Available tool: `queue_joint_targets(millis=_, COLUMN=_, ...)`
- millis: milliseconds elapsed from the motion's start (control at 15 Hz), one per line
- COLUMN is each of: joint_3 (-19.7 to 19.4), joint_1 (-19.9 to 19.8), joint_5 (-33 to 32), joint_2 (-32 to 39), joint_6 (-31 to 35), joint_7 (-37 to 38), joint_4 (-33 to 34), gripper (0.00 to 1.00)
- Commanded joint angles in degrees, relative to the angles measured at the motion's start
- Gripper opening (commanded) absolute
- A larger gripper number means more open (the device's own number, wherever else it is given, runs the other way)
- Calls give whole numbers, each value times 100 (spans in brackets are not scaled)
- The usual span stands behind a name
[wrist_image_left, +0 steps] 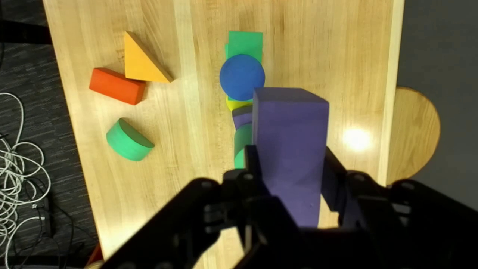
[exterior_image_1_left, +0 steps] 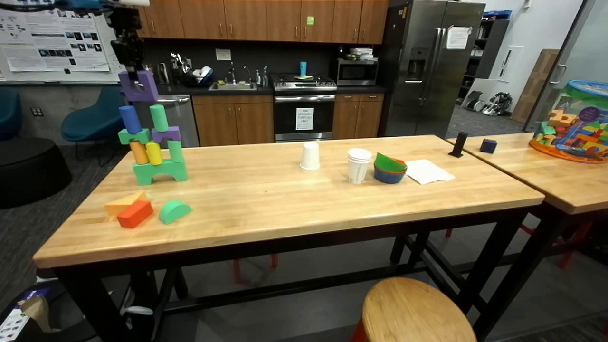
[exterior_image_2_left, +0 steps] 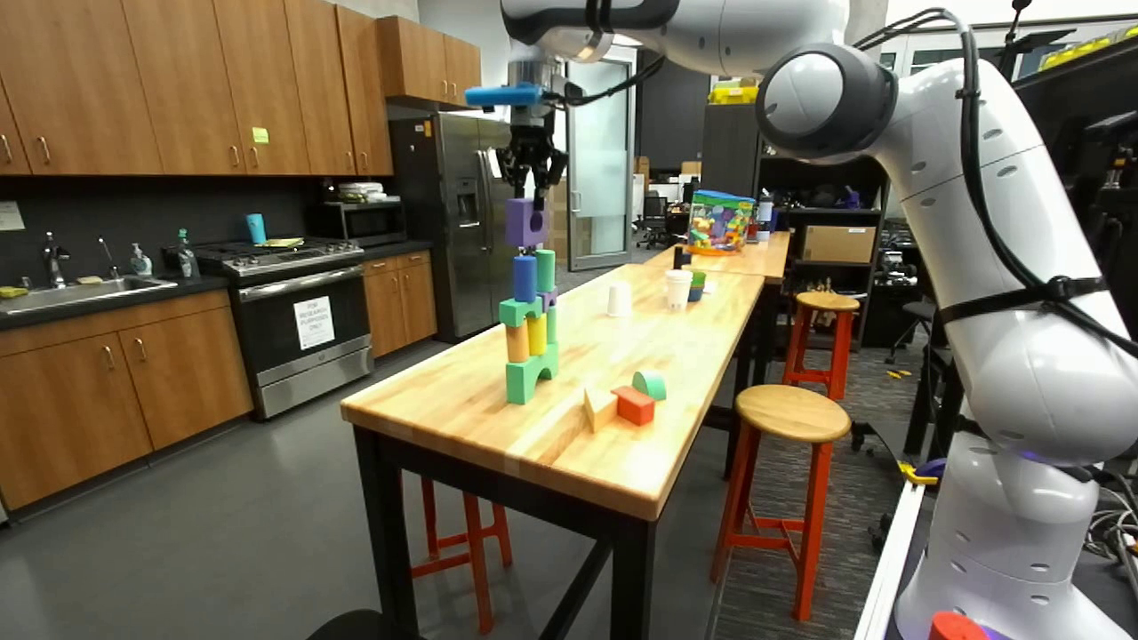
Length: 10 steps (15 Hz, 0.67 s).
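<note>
My gripper (wrist_image_left: 289, 162) is shut on a purple block (wrist_image_left: 291, 127) with a rounded cutout, its fingers pressed to two opposite sides. In both exterior views the purple block (exterior_image_1_left: 151, 89) hangs just above a tower, with a small gap under it. Blue (exterior_image_1_left: 130, 119) and green (exterior_image_1_left: 159, 118) cylinders form the tower's top. Below them come a small green arch (exterior_image_2_left: 514, 312), a small purple arch (exterior_image_1_left: 166, 134), orange and yellow cylinders and a green block (exterior_image_1_left: 175, 151). A large green arch (exterior_image_1_left: 161, 170) is the base. From the wrist, the held block partly hides the tower.
Beside the tower lie an orange triangle (wrist_image_left: 143, 61), a red block (wrist_image_left: 116, 86) and a green half-round (wrist_image_left: 129, 140). Farther along the table (exterior_image_1_left: 266, 204) stand white cups (exterior_image_1_left: 310, 156), stacked bowls (exterior_image_1_left: 389, 175) and a paper napkin (exterior_image_1_left: 429, 171). A bin of blocks (exterior_image_1_left: 582, 123) sits beyond.
</note>
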Motion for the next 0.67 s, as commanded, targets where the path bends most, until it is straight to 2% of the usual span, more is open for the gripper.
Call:
queue_joint_targets(millis=0, joint_3=6, joint_1=9, joint_5=-33, joint_2=-156, joint_6=-69, joint_7=-73, joint_4=-60, gripper=15)
queue_joint_targets(millis=600, joint_3=-12, joint_1=35, joint_5=-171, joint_2=-423, joint_6=-18, joint_7=-56, joint_4=-251, gripper=15)
